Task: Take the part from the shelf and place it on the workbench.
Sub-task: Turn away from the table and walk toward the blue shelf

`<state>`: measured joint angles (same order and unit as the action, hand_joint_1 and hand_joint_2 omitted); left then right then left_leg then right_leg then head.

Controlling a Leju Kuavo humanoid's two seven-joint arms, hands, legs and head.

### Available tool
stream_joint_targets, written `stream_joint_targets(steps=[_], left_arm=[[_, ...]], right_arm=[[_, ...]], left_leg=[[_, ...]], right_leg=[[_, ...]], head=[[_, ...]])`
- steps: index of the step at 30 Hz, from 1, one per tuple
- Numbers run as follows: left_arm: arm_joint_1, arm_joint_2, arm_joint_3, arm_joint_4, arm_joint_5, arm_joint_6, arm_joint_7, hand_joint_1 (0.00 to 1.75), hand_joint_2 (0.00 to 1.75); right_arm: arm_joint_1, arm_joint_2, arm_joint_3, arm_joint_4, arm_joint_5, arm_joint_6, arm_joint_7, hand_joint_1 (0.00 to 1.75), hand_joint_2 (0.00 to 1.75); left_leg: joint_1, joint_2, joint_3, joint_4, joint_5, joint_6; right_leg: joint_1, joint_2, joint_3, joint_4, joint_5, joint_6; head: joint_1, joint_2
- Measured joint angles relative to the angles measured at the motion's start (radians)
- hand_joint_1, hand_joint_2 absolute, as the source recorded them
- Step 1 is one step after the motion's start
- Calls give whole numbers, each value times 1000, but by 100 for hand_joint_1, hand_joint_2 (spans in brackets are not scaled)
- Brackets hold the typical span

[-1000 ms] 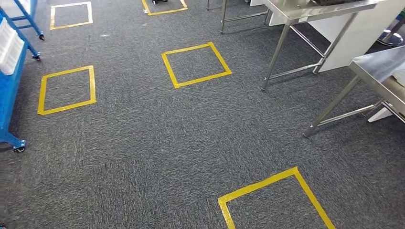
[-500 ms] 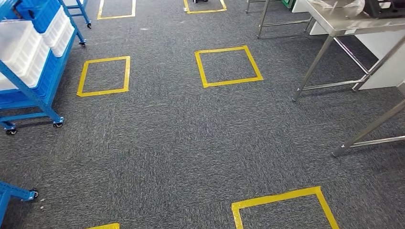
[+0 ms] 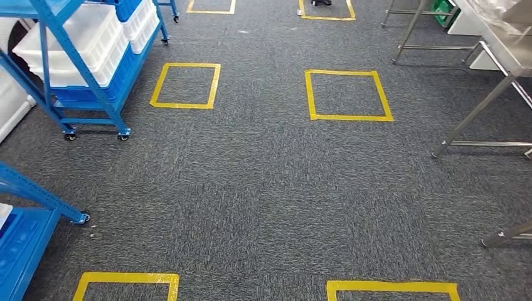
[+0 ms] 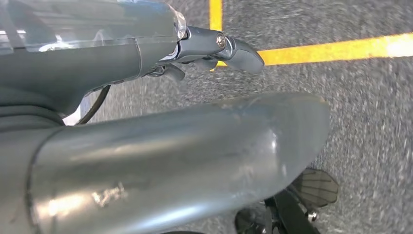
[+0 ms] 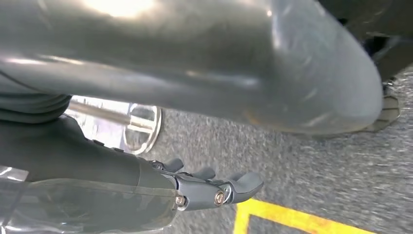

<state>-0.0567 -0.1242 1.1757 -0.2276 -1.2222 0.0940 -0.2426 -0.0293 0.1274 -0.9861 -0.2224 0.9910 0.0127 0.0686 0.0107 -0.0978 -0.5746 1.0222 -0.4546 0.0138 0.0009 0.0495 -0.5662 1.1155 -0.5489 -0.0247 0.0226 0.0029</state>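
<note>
- Left hand [image 4: 214, 48]: hangs above the carpet [image 3: 263, 188]; fingers lie nearly straight and slightly apart, nothing held.
- Right hand [image 5: 209, 187]: likewise hanging by the floor, fingers extended and loosely spread, nothing held.
- Yellow tape squares [image 3: 348, 95] mark the carpet; one tape line passes just beyond each hand's fingertips in the wrist views.
- Blue shelf [image 3: 75, 59]: on castors at the upper left of the head view, carrying white bins [image 3: 75, 44] and blue trays. A second blue rack [image 3: 25, 238] sits at the near left edge.
- Part: cannot be made out; judged to lie in one of the shelf bins.
- Steel workbench [image 3: 502, 44]: far right, well apart from the shelf.
- Step in hand, by judgement: approach to the shelf; pick not yet begun.
- Next move calls for squaring up to the shelf, then raising a hand to bin height.
</note>
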Motion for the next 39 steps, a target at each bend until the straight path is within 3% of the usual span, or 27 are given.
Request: stream_joint_targets(steps=[1,3,4,5,7,9,11,12,13,14,16,18,20,22,24,26,27,28,29,31,33,35,36,37,39], left_arm=[[-1,0,0,0,0,0,0,0,0],[-2,0,0,0,0,-1,0,0,0],[-1,0,0,0,-1,-1,0,0,0],[0,0,1,0,-1,0,0,0,0],[1,2,2,0,-2,1,0,0,0],[-1,4,2,0,-3,1,0,0,0],[-1,4,2,0,-4,1,0,0,0],[0,4,2,0,-4,1,0,0,0],[1,6,2,0,-4,1,0,0,0],[2,7,3,0,-4,1,0,0,0],[0,10,3,0,-4,1,0,0,0],[0,12,4,0,-4,1,-1,0,0],[2,13,5,0,-4,1,-2,0,0],[4,14,5,0,-4,1,-2,0,0],[1,14,5,0,-4,1,-2,0,0],[-1,15,6,0,-4,1,-2,0,0],[-1,15,6,0,-4,1,-2,0,0],[-1,15,6,0,-4,1,-2,0,0],[0,15,6,0,-4,1,-2,0,0],[-1,15,6,0,-4,1,-2,0,0],[-3,15,7,0,-4,0,-3,0,0],[-2,16,9,0,-4,0,-4,0,0],[0,17,11,0,-4,0,-4,0,0],[2,18,13,0,-5,1,-4,0,0],[2,20,16,0,-6,1,-3,0,0]], right_arm=[[0,0,-1,0,0,-1,0,0,0],[-2,-1,-3,0,2,-2,-1,0,0],[-4,-1,-4,0,3,-1,0,0,0],[-5,0,-5,0,4,0,0,0,0],[-4,2,-7,0,6,4,2,0,0],[1,3,-10,1,8,7,2,0,0],[3,4,-13,1,10,10,2,0,0],[2,4,-14,1,11,11,2,0,0],[1,4,-14,1,11,12,2,0,0],[0,5,-14,1,11,12,2,0,0],[-2,7,-14,1,11,12,2,0,0],[-4,8,-14,1,11,11,2,0,0],[-8,9,-14,2,11,11,2,0,0],[-10,9,-14,2,11,10,2,0,0],[-7,9,-14,2,11,10,2,0,0],[-4,9,-15,2,13,10,2,0,0],[-3,9,-15,2,15,11,2,0,0],[-3,9,-15,2,17,11,1,0,0],[-3,9,-15,3,19,11,0,0,0],[-1,9,-15,3,21,12,-2,0,0],[-1,10,-16,4,23,14,-4,0,0],[-2,10,-16,5,24,15,-5,0,0],[-3,10,-17,5,25,15,-5,0,0],[-3,11,-18,5,26,16,-5,0,0],[-1,12,-20,5,29,18,-5,0,0]], left_leg=[[1,-13,-1,0,1,-3],[6,-37,-7,-1,6,-12],[7,-51,-11,-4,10,-20],[7,-47,-13,-3,9,-24],[1,6,-31,35,-20,-30],[-2,71,-81,147,-89,-36],[1,87,-126,254,-135,-44],[2,90,-124,260,-131,-47],[2,96,-101,225,-108,-48],[2,109,-60,157,-76,-47],[-4,149,16,23,-30,-35],[-10,162,37,-20,-20,-20],[-9,143,34,-24,-13,-10],[-2,123,37,-34,-5,0],[0,102,34,-38,2,6],[0,77,28,-36,5,8],[0,61,27,-35,6,8],[1,46,27,-33,6,6],[2,30,27,-31,6,3],[3,1,23,-23,5,-7],[5,-24,13,-18,8,-22],[10,-50,3,-18,13,-38],[10,-44,-2,-13,11,-43],[10,-23,-13,6,-3,-46],[7,47,-58,108,-64,-48]], right_leg=[[4,27,22,-54,24,-6],[9,54,37,-97,34,-12],[10,41,39,-103,38,-14],[9,25,44,-111,42,-16],[5,-9,55,-133,51,-24],[6,-45,58,-141,53,-31],[9,-82,57,-139,50,-32],[9,-99,57,-138,48,-31],[9,-115,57,-137,45,-30],[9,-129,59,-134,42,-28],[12,-153,63,-127,35,-20],[14,-171,65,-123,30,-11],[14,-182,68,-122,26,-2],[10,-139,57,-92,0,10],[2,-75,6,15,-63,19],[-5,-56,-57,142,-112,23],[-9,-54,-71,167,-109,24],[-13,-51,-65,152,-86,26],[-18,-43,-42,99,-47,27],[-27,9,15,-32,17,30],[-28,46,38,-91,33,27],[-22,25,38,-94,35,16],[-21,10,39,-97,38,9],[-21,-6,40,-101,41,0],[-15,-40,39,-104,43,-14]], head=[[-1,0],[0,0],[1,0],[1,0],[-2,0],[-4,0],[-5,0],[-5,0],[-5,0],[-5,0],[-5,0],[-4,0],[-4,0],[-2,0],[1,0],[2,0],[2,0],[2,0],[2,0],[1,0],[0,0],[-1,0],[-2,0],[-5,0],[-12,0]])
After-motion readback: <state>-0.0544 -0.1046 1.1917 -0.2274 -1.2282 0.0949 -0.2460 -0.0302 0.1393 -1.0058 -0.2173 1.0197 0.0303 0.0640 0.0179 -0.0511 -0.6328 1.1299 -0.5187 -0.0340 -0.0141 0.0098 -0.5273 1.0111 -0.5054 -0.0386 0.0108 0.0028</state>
